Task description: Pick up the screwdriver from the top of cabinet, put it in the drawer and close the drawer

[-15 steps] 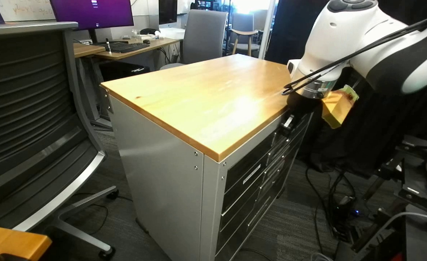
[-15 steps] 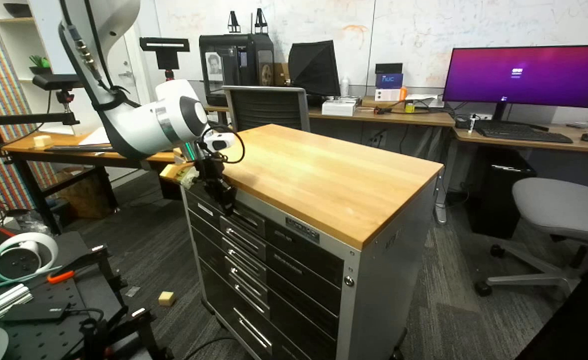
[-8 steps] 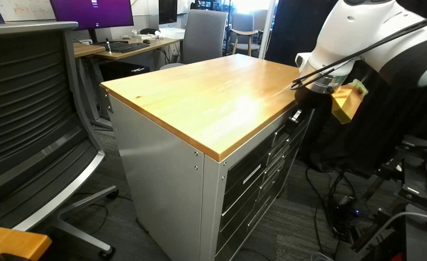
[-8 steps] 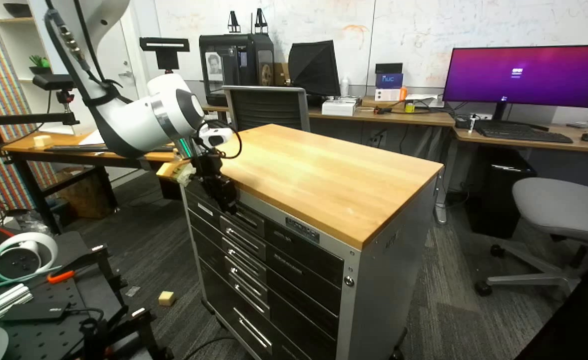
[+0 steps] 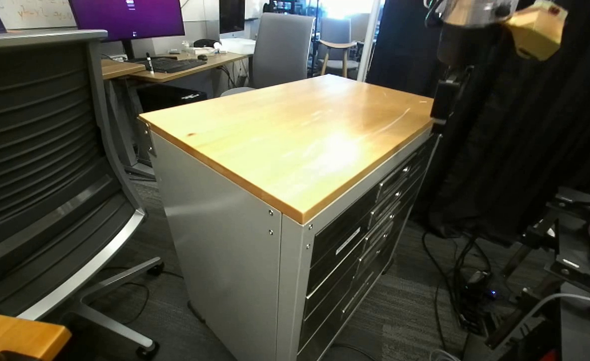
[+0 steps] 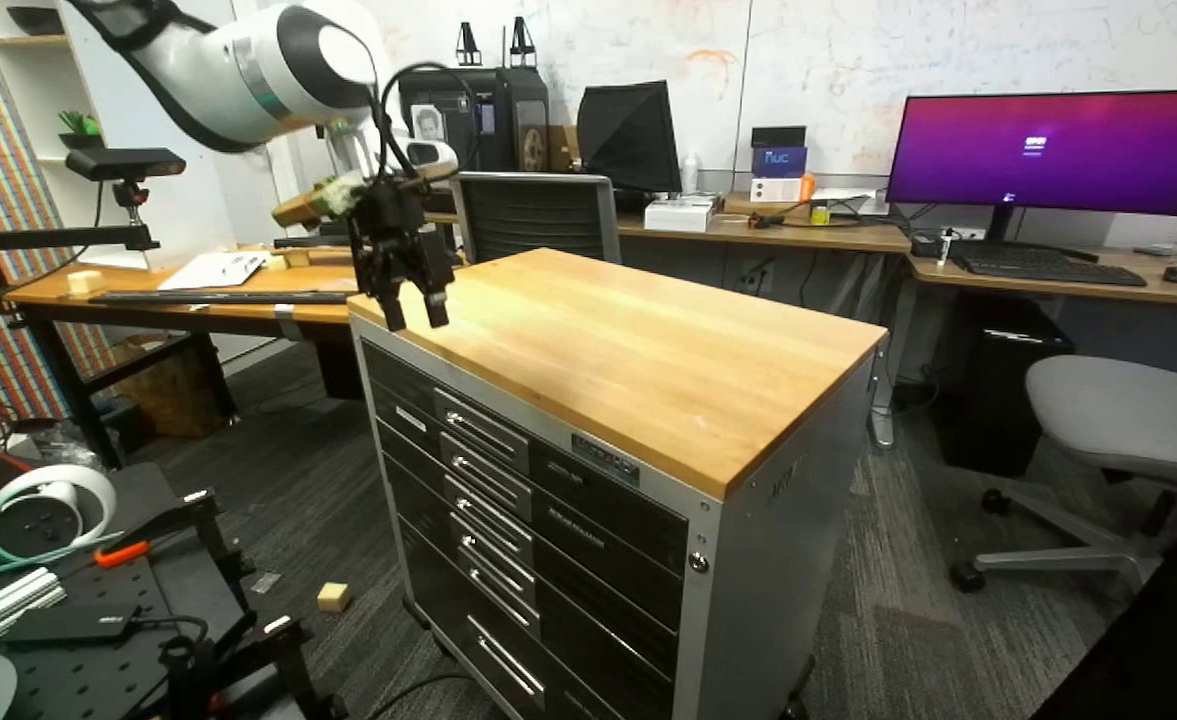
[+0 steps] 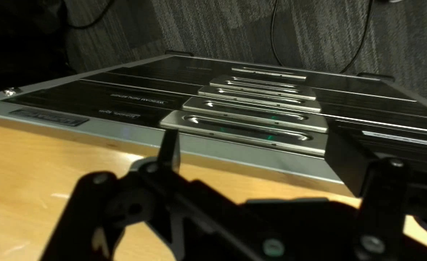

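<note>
Fingers [image 7: 348, 159] spread, nothing between them, I have risen from the closed drawer [image 6: 523, 452] to the front edge of the cabinet [image 6: 628, 365]; screwdriver out of sight, presumably stowed inside, task likely complete

cabinet [image 5: 244, 215]: we see grey metal sides and a thick light wooden top with pale scuffs, standing upright | drawer [image 6: 560, 476]: uppermost of the stack, just below that top; wide, shallow dark front, slotted metal pull at mid-width | drawer state: we read it closed, flush, in both exterior views
</note>
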Robot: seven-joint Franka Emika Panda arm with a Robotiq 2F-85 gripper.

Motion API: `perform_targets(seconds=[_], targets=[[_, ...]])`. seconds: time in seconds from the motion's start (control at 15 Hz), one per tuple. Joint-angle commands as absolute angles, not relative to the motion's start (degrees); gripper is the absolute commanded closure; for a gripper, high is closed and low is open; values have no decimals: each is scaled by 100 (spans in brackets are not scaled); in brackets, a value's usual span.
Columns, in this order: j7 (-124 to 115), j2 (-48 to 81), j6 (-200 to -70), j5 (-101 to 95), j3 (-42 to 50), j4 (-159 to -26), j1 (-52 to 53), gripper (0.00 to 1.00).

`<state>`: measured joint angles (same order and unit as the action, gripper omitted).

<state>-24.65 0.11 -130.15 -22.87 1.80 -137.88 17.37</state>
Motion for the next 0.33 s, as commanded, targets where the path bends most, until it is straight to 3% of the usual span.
perform_targets(seconds=[0.0,0.07,0.27], targets=[[-1333,-651,-11542,-1497,-381,-13073,1434,0],[-1864,-375,-12158,-1823,-436,-13413,1305,0],[-1797,-505,-12006,-1762,-582,-13370,1209,1]])
